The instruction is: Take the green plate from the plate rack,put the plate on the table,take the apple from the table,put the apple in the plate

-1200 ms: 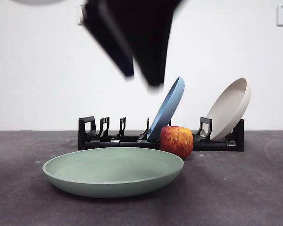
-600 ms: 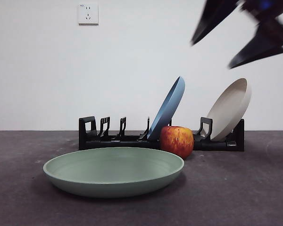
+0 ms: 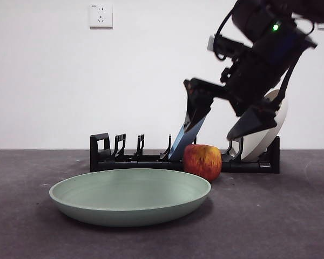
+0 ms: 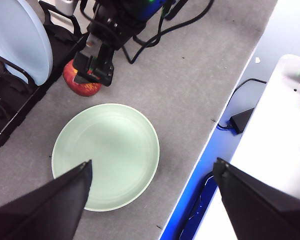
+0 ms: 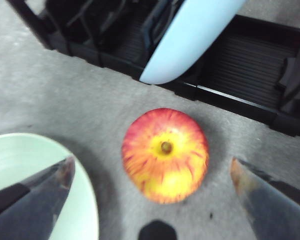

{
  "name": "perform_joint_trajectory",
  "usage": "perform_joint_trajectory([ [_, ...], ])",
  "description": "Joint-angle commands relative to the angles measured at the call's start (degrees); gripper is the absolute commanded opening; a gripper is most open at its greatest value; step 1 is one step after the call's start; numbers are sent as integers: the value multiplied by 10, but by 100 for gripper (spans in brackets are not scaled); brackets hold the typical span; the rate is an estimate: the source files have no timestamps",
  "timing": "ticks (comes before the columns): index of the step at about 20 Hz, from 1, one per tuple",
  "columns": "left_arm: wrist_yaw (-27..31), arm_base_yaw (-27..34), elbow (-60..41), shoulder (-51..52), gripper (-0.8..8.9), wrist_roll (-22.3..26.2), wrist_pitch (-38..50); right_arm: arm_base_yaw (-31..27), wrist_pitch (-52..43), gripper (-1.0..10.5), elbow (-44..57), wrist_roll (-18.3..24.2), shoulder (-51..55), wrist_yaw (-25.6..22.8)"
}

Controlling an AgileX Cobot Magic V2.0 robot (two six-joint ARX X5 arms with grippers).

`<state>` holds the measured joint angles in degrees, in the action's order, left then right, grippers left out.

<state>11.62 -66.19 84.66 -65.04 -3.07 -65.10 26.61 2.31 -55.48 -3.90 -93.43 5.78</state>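
Plate (image 3: 129, 195) flat on surface (image 3: 270, 216), lower centre; apple (image 3: 202, 161) just right of it, by rack (image 3: 124, 156). Right gripper (image 3: 227, 121) hangs above apple, jaws wide; left gripper (image 4: 150, 185) open, high. Apple pickup in hand: descend, straddle, close.

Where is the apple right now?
The apple sits on the table just in front of the plate rack, beside the green plate, under the open right gripper.
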Motion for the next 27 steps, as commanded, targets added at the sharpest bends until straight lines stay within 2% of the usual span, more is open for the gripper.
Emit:
perform_joint_trajectory([
  [1,1,-1,-2,0,408,-4,1,2,-32,703,-1,-6,-27,-3],
  [14,2,-1,-2,0,408,-4,3,1,-116,686,-3,-6,-111,-17],
  [16,2,-1,-2,0,408,-4,3,1,-115,542,-3,-8,-111,-17],
  [18,2,-1,-2,0,408,-4,3,1,-112,453,-3,-8,-113,-17],
  [20,2,-1,-2,0,408,-4,3,1,-113,260,-3,-8,-113,-16],
  [22,2,-1,-2,0,408,-4,3,1,-112,209,-3,-12,-113,-17],
  [24,2,-1,-2,0,408,-4,3,1,-112,11,-3,-16,-113,-16],
  [27,3,-1,-2,0,408,-4,3,1,-112,-16,-3,-16,-111,-16],
])
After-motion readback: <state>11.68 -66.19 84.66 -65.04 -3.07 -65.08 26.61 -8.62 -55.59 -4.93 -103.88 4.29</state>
